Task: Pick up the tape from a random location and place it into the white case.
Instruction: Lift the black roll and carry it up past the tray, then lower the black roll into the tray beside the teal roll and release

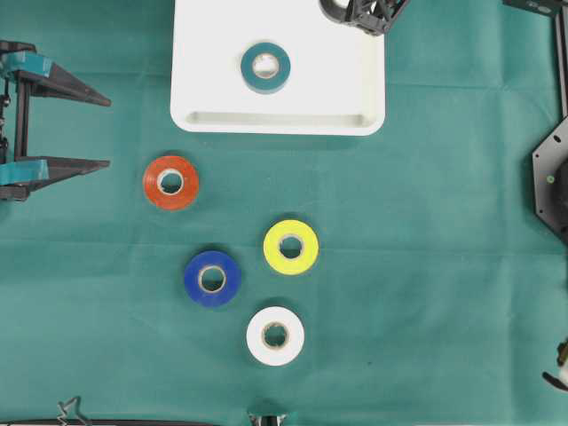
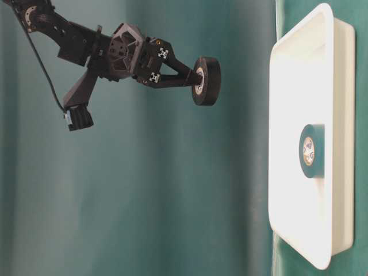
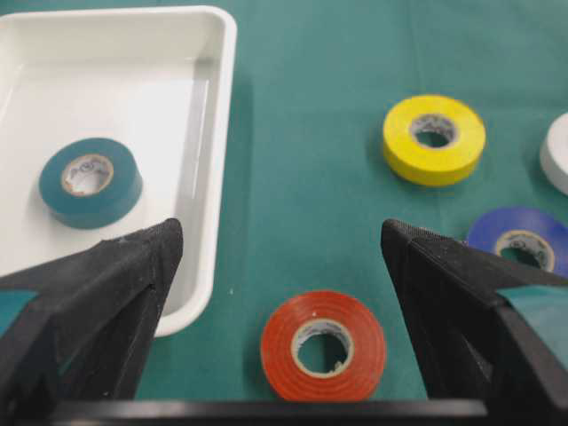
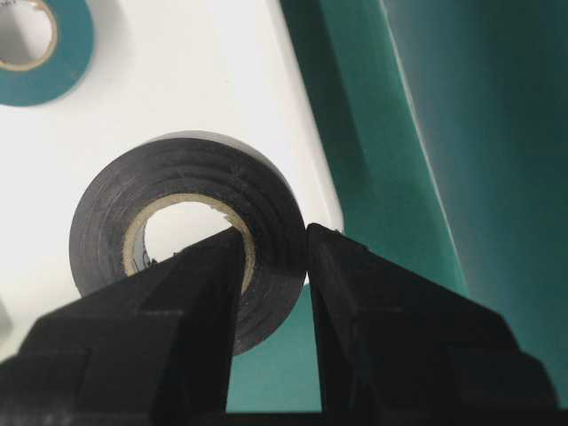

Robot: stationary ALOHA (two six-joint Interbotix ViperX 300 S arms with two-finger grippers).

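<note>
Right pincer [image 4: 277, 257] grips unlabelled black tape [image 4: 182, 231] above white case [image 4: 204, 98].

right arm [image 1: 366, 12]: cropped by top edge | white roll [image 3: 557, 151]: cut at right edge

case [image 1: 355, 89]: white
cloth [image 1: 426, 266]: green
tape in case [image 1: 265, 67]: teal
held tape [image 4: 191, 235]: black
loose tapes: orange-red [image 1: 171, 182], yellow [image 1: 291, 246], blue [image 1: 212, 278], white [image 1: 275, 335]

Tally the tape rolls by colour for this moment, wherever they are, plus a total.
Teal, in the white case: 1
Black, held in the right claw: 1
Red: 1
Yellow: 1
Blue: 1
White: 1
Total: 6
</note>
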